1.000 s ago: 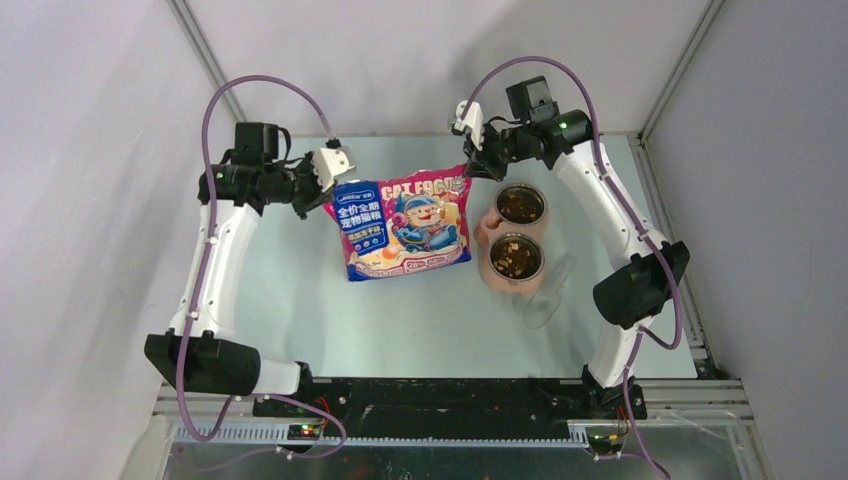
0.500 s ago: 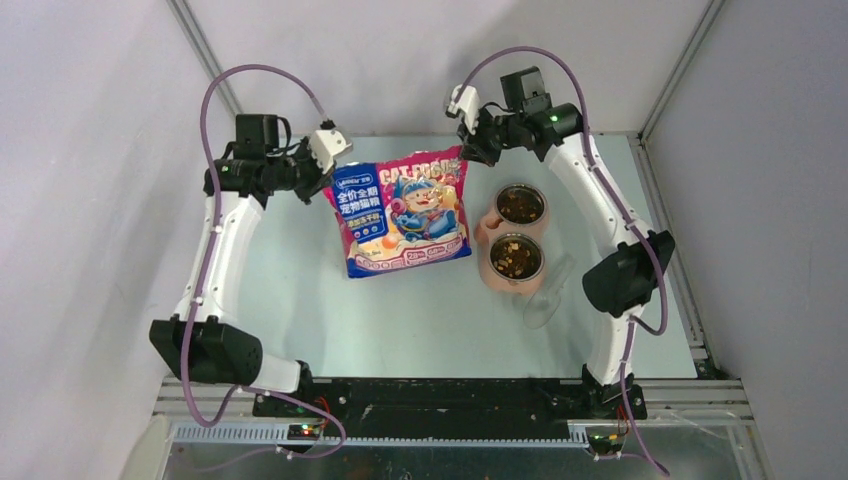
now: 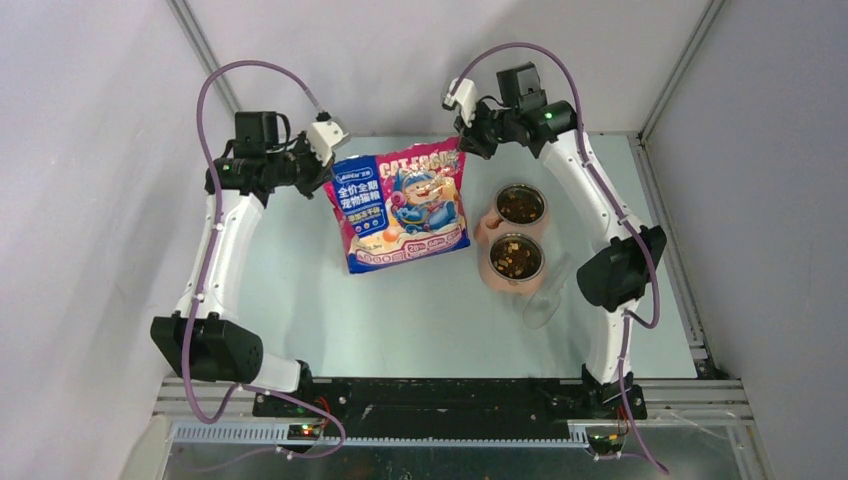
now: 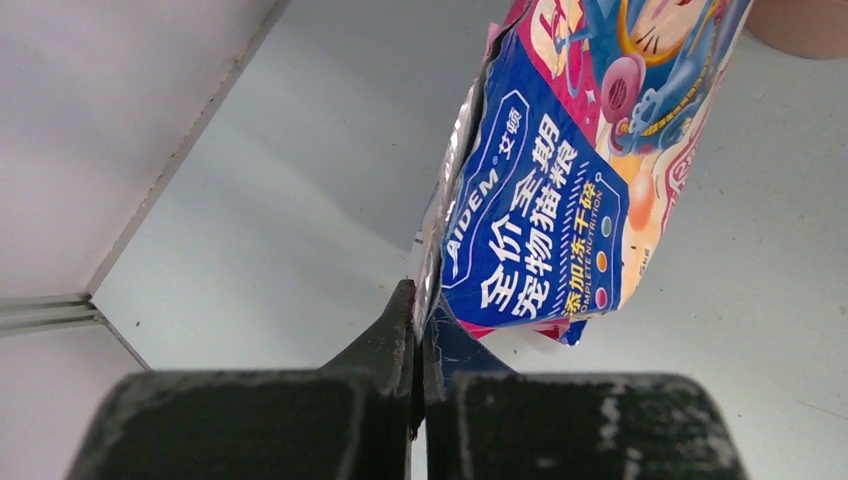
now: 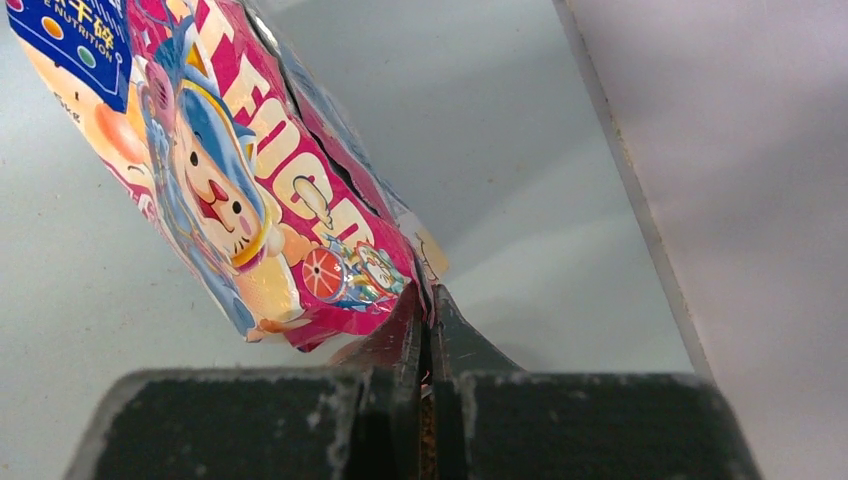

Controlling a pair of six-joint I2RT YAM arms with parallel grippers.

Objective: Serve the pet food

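The glossy pink and blue cat-food bag (image 3: 402,208) hangs between both grippers above the table's far middle. My left gripper (image 3: 331,172) is shut on its top left corner; in the left wrist view (image 4: 421,310) the bag (image 4: 545,200) hangs from the shut fingers. My right gripper (image 3: 462,143) is shut on its top right corner; in the right wrist view (image 5: 426,310) the bag (image 5: 240,190) hangs away to the left. Dark brown pet food (image 3: 521,205) fills the far steel bowl, and more kibble (image 3: 515,257) fills the near bowl.
The two bowls sit in a pink stand (image 3: 486,232) right of the bag. A clear plastic scoop (image 3: 545,298) lies on the table by the near bowl. Enclosure walls (image 3: 420,60) close in behind and at both sides.
Both grippers have moved the bag's top edge toward the back wall, so the bag now hangs more upright. The bowls and scoop have not moved.
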